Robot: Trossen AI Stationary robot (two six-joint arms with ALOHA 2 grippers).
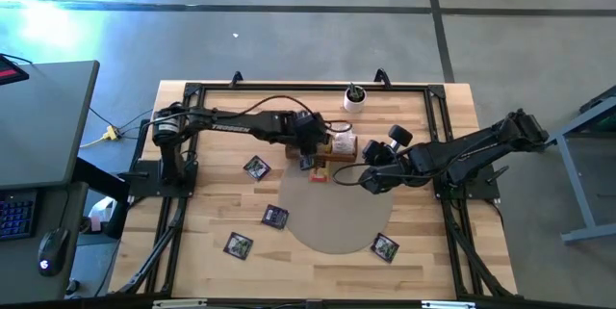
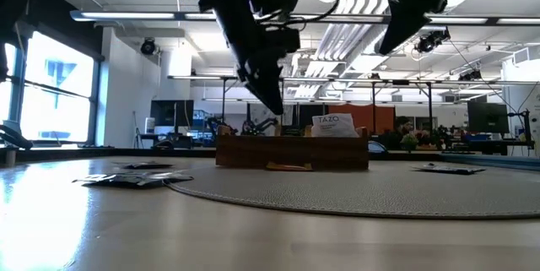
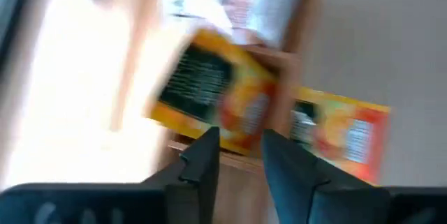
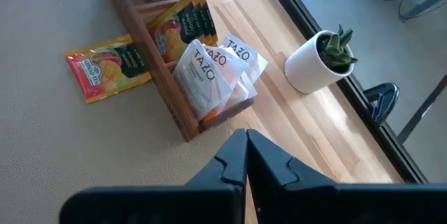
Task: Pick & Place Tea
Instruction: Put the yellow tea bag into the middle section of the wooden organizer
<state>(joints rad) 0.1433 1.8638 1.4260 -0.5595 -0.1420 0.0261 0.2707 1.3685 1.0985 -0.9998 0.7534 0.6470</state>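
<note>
Left claw [image 1: 310, 147] is hanging over the near end of the wooden tea box [image 1: 339, 145], fingers [image 3: 202, 165] parted with a narrow gap and nothing between them; orange sachets [image 3: 223, 95] are showing just past the tips, some leaning in the box, one lying flat beside it. Right claw [image 4: 246, 155] is pressed together, holding nothing, and is hovering over the round grey mat [image 1: 337, 218] just beside the box.

Progress, judged from the layout: partly done. The box is already holding orange sachets [image 4: 183, 20] in one compartment and whitish sachets [image 4: 209, 70] in the next. One orange sachet [image 4: 108, 65] is lying on the mat against the box wall, outside it. Four dark sachets are lying loose, well apart from the box: one [image 1: 256, 167] nearest the left arm, one [image 1: 275, 217] at the mat's edge, one [image 1: 238, 244] toward the front of the counter, one [image 1: 385, 246] on the mat's front right edge. So five are looking left to collect.

Surface: light wood-plank counter [image 1: 192, 251] inside a black frame; a small white cup with a plant [image 1: 355, 98] is standing at the back. Room: grey floor, a desk with a keyboard and mouse to the left; the low view is showing a wide open lab with ceiling strip lights and big windows
</note>
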